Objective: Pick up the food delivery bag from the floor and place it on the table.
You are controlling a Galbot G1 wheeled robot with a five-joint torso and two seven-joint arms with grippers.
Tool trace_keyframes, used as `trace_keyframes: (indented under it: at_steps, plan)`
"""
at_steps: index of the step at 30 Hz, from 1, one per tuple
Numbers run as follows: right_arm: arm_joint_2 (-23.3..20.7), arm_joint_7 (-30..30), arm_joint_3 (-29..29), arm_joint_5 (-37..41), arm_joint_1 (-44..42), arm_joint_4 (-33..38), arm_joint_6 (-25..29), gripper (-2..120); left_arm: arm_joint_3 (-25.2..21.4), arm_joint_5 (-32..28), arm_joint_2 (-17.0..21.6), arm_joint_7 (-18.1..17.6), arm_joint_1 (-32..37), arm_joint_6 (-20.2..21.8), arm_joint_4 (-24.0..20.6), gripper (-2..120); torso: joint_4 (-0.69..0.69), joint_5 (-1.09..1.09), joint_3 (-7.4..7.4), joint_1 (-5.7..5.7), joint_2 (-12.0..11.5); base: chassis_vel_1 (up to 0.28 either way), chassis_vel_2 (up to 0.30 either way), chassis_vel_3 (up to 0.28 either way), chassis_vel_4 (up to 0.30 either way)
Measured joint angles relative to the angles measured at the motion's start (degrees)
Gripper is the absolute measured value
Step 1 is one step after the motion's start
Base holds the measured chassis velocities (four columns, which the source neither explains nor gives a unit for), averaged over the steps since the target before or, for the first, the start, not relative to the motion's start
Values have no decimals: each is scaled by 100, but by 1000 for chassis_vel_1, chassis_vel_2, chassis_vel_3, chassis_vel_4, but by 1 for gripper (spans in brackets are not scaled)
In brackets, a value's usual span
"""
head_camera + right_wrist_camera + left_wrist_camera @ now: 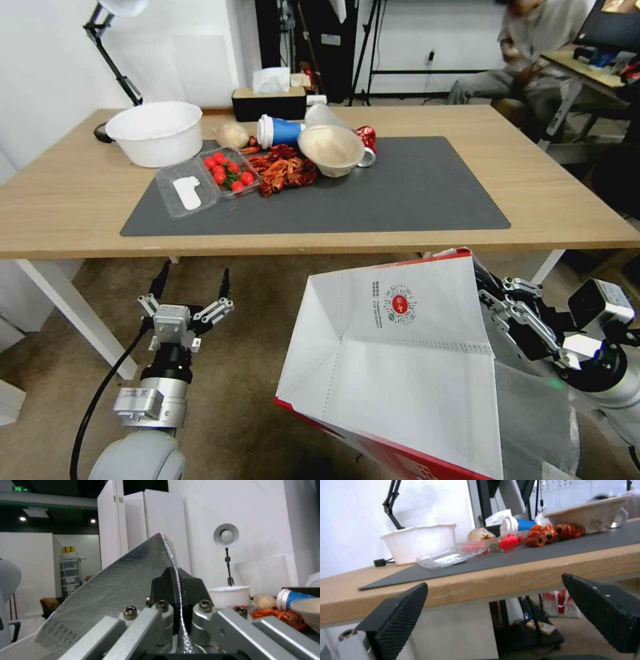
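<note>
Right gripper (175, 580) clamps bag (400, 360) rim at 4 o'clock below table (80, 193); left gripper (192, 283) spread, empty, 8 o'clock.

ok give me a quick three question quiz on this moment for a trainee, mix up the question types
1. True or false: the right gripper is shut on the edge of the food delivery bag.
2. Multiple choice: where is the left gripper? A) open, in front of and lower than the table edge, holding nothing; B) shut on the white bowl; C) resting on the grey mat.
3. Fill in: the clear open tray on the mat holds small red ____.

Key: 1 true; 2 A; 3 tomatoes.
</note>
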Motion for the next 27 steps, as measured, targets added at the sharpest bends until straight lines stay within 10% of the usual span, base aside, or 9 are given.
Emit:
trace_keyframes:
  at_steps: [27]
  plan:
    - [76, 6, 7, -35, -54, 182, 2, 0, 18, 11, 11, 27, 4, -43, -16, 100, 0, 0, 405, 273, 677, 0, 0, 0, 0]
